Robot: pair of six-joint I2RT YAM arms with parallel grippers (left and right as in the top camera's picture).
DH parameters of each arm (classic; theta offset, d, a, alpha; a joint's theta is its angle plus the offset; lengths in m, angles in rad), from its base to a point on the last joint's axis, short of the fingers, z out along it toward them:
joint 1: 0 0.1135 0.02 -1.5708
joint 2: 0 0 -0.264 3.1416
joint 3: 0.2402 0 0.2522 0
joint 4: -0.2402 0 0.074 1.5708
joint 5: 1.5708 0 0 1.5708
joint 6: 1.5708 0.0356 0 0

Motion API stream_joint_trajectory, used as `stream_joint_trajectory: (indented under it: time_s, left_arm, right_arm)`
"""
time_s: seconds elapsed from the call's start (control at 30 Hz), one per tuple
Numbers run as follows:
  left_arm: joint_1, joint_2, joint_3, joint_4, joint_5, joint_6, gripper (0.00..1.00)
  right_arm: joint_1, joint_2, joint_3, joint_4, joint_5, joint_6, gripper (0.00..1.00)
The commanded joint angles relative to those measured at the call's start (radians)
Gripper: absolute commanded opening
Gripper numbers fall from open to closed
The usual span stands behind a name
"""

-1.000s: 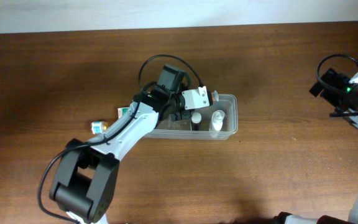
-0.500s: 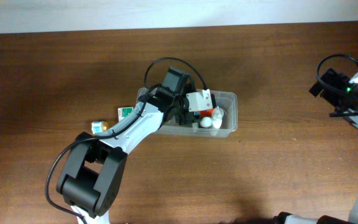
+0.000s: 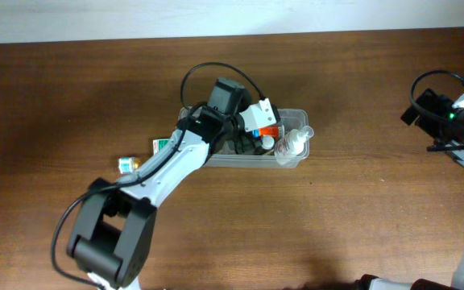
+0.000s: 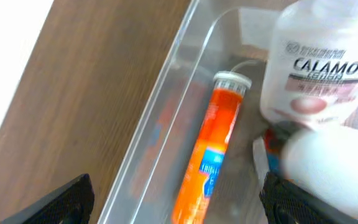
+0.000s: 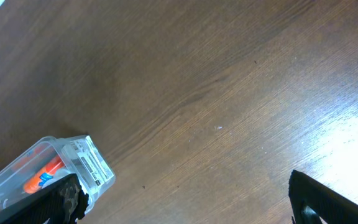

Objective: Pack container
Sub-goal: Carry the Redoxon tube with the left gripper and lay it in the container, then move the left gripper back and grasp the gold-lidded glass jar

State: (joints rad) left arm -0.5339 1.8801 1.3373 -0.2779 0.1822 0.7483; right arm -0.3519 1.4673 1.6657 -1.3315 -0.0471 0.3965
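1. The clear container (image 3: 240, 161) sits near the middle of the brown table (image 3: 71, 97), beneath the left arm.
2. Inside it, an orange tube (image 4: 207, 149) lies along one wall, just beside a white Calamol bottle (image 4: 319, 62).
3. The left gripper (image 4: 179, 202) hovers over the container, jaws spread wide, holding nothing.
4. The right gripper (image 5: 185, 194) hangs over the table well to the right, jaws wide apart and empty.
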Motion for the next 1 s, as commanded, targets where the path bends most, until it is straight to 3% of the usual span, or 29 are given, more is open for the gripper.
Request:
stream_joint_trajectory:
  time_s: [0.0,0.03,0.4,0.53,0.57,0.6,0.77,0.97]
  left_arm:
    - [0.023,-0.095,0.027,-0.049,-0.114,-0.071,0.87]
    - [0.035,-0.105,0.027,-0.069,-0.123,-0.09,0.92]
    - [0.292,-0.121,0.026,-0.336,-0.101,-0.425,0.99]
    - [0.401,-0.119,0.023,-0.427,-0.101,-0.586,0.89]
    - [0.442,-0.114,0.022,-0.473,-0.119,-0.641,0.77]
    - [0.463,-0.112,0.022,-0.499,-0.151,-0.68,0.75]
    - [0.566,-0.108,0.018,-0.585,-0.232,-0.85,0.76]
    - [0.594,-0.107,-0.024,-0.62,-0.232,-0.865,0.81]
  right_arm:
    - [-0.006,0.001,0.004,0.002,-0.002,0.005,0.98]
    - [-0.006,0.001,0.004,0.002,-0.002,0.005,0.98]
    - [-0.006,0.001,0.004,0.002,-0.002,0.005,0.98]
    - [-0.006,0.001,0.004,0.002,-0.002,0.005,0.98]
    - [-0.006,0.001,0.004,0.002,-0.001,0.005,0.99]
    - [-0.006,0.001,0.004,0.003,-0.002,0.005,0.98]
    - [-0.006,0.001,0.004,0.003,-0.002,0.005,0.98]
    - [-0.006,0.001,0.004,0.002,-0.002,0.005,0.98]
